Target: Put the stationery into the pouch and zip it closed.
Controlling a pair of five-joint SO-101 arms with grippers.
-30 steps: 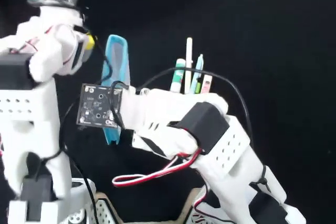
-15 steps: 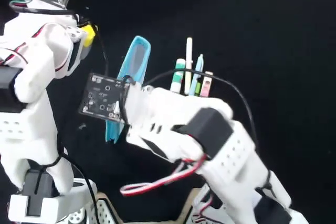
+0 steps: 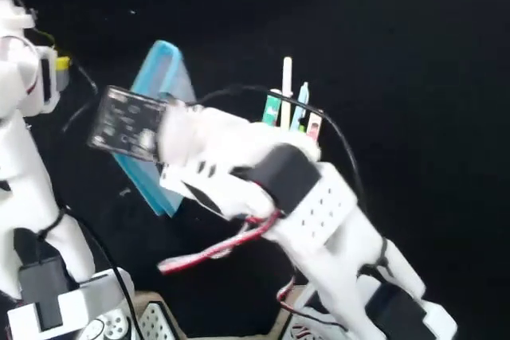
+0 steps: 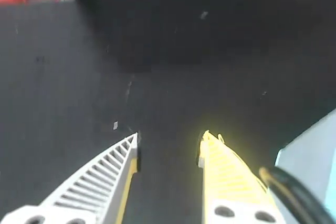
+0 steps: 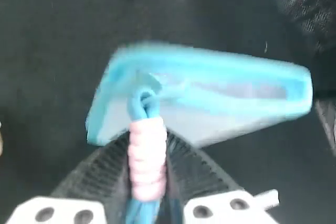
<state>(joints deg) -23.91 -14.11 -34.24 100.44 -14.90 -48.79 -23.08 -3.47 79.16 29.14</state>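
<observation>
We see the right gripper (image 5: 147, 141) closed on the pink pull (image 5: 147, 169) of the blue pouch (image 5: 210, 95). The pouch is tilted, near the left side of the table (image 3: 414, 77). The left gripper (image 4: 168, 148) is open and holds nothing. The pens (image 3: 288, 105) lie together near the table's middle.

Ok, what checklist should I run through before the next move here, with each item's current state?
1. Right gripper shut on the zip pull: ok.
2. Left gripper open and holding nothing: ok.
3. Left gripper steadying the pouch: not ok, it is over bare table.
4. Stationery inside the pouch: not ok, it lies on the table outside it.
5. Pouch mouth open: cannot tell.
</observation>
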